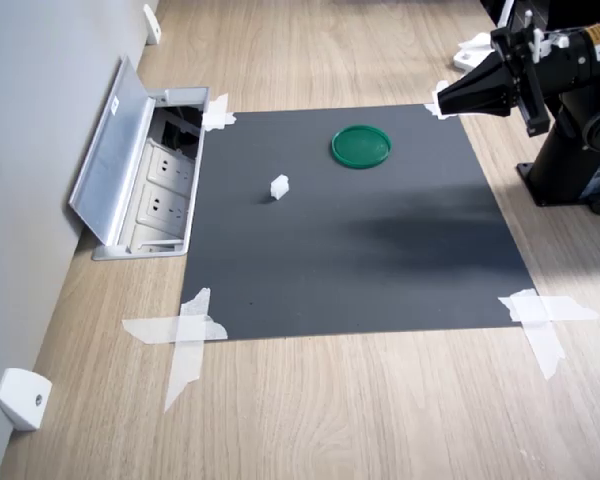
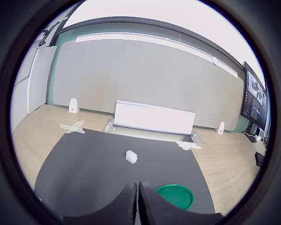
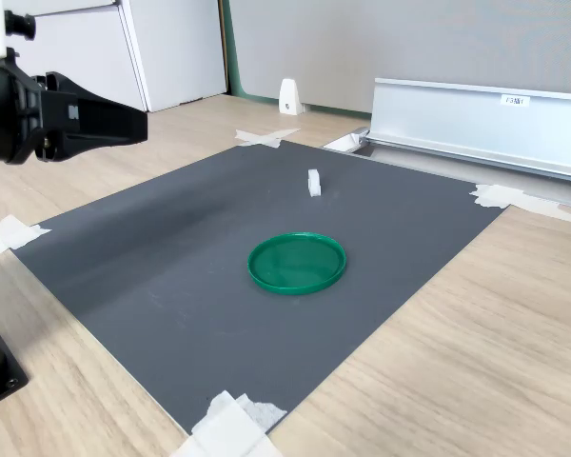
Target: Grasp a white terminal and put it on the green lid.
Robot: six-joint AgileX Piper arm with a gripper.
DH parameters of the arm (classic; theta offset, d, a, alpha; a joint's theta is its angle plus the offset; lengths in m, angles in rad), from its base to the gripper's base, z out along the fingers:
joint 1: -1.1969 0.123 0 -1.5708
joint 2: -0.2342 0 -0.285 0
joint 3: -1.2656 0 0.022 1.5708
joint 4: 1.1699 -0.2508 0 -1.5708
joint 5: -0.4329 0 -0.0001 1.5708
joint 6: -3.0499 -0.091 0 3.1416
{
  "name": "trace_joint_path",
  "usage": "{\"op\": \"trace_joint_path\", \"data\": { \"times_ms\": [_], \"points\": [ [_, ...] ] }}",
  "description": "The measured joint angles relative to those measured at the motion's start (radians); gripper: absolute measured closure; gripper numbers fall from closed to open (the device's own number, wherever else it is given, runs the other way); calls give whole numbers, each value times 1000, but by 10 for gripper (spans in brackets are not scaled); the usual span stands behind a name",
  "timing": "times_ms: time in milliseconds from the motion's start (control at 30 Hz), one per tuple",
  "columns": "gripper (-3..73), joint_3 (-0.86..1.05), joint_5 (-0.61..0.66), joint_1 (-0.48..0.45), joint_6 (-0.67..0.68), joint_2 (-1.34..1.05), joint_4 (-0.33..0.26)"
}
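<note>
Overhead, fingers (image 1: 438,100) pressed together, empty, above mat (image 1: 380,260) edge; white terminal (image 1: 279,186) apart from green lid (image 1: 361,146).

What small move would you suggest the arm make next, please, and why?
Probably open the jaws and reach out over the mat toward the white terminal. The gripper hangs shut and empty above the mat's edge, the terminal stands alone on the mat, apart from the green lid, which is bare.

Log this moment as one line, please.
gripper: shut, raised, empty | white terminal: on mat, untouched | green lid: bare
</note>
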Motion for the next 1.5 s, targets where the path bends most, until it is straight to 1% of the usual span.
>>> {"op": "trace_joint_path", "data": {
  "times_ms": [1167, 1300, 1500],
  "points": [
    [703, 0, 1, 0, 0, 0, 0],
    [703, 0, 1, 0, -9, 0, -20],
    [703, 0, 1, 0, -9, 0, -22]
  ]
}}
